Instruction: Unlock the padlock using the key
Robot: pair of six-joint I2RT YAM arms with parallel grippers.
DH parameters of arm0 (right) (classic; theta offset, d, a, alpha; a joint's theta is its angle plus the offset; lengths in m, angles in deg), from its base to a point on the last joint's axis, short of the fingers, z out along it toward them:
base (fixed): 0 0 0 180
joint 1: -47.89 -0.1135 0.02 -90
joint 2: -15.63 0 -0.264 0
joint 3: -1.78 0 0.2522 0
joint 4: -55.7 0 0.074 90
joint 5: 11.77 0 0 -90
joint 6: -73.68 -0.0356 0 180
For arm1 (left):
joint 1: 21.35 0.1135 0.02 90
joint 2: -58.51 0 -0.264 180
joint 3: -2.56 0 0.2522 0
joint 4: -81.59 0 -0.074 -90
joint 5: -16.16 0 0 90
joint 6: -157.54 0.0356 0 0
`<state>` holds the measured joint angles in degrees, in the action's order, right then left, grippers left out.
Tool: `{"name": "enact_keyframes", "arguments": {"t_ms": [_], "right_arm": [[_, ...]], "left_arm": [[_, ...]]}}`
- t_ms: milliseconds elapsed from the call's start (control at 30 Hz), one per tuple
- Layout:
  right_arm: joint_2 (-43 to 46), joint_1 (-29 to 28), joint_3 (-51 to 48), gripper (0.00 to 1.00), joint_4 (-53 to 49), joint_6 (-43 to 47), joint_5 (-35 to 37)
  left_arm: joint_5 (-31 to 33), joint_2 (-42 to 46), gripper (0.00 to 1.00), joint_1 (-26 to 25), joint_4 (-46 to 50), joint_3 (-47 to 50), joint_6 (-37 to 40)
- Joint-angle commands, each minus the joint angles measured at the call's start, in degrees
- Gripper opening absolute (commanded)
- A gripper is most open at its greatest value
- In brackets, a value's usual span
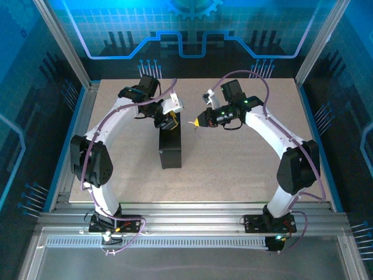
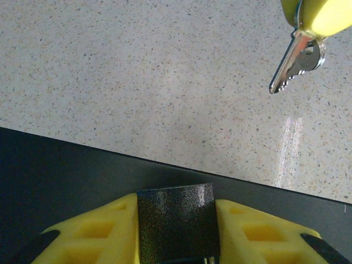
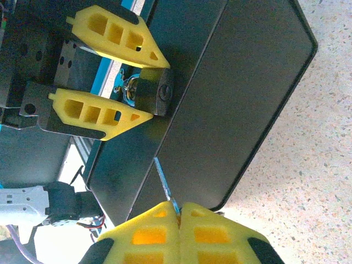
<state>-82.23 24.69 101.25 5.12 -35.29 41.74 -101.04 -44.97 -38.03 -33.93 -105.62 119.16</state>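
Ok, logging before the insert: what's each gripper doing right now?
Left gripper: closed, holding the padlock.
Right gripper: closed, holding the key.

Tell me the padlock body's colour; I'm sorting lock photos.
The padlock is dark, speckled grey-black; the left wrist view shows it best.

Both arms arched inward, wrists facing each other. Left claw (image 1: 169,123) clamped on padlock (image 2: 176,225), right claw (image 1: 197,122) pinched on key (image 2: 294,63); claws close, not touching.
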Motion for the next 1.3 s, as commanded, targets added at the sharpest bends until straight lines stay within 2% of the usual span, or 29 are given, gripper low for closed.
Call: {"name": "enact_keyframes", "arguments": {"t_ms": [0,133,233,333,533,733,1000,1267], "right_arm": [[-1.2,-0.4,-0.5,0.03,-0.4,1.1,-1.1],[-1.8,-0.3,0.0,0.03,-0.6,1.3,-1.1],[-2.3,-0.2,0.4,0.03,-0.8,1.4,-1.2],[-2.6,-0.3,0.6,0.02,-0.8,1.4,-1.1],[-2.2,-0.2,0.4,0.02,-1.2,1.6,-0.7],[-1.9,0.5,0.7,0.02,-2.1,2.6,-1.0],[-2.3,1.2,2.4,0.02,-4.0,5.5,-3.9],[-2.3,2.1,3.3,0.02,-4.7,9.7,-9.7]], "left_arm": [[0.6,-2.3,0.33,-1.5,4.5,2.6,1.5],[0.7,-1.3,0.33,-2.4,2.4,5.4,1.3],[0.7,-1.0,0.45,-2.7,0.4,6.6,0.0],[0.5,-1.0,0.46,-2.8,-0.3,7.0,0.0],[0.8,-1.7,0.27,-2.7,0.6,6.6,0.6],[-1.0,-0.1,0.17,-2.4,-0.4,7.3,0.6],[-9.3,5.5,0.12,-1.2,-6.9,10.3,-1.0],[-14.6,8.5,0.12,-1.1,-7.3,10.5,0.2]]}}
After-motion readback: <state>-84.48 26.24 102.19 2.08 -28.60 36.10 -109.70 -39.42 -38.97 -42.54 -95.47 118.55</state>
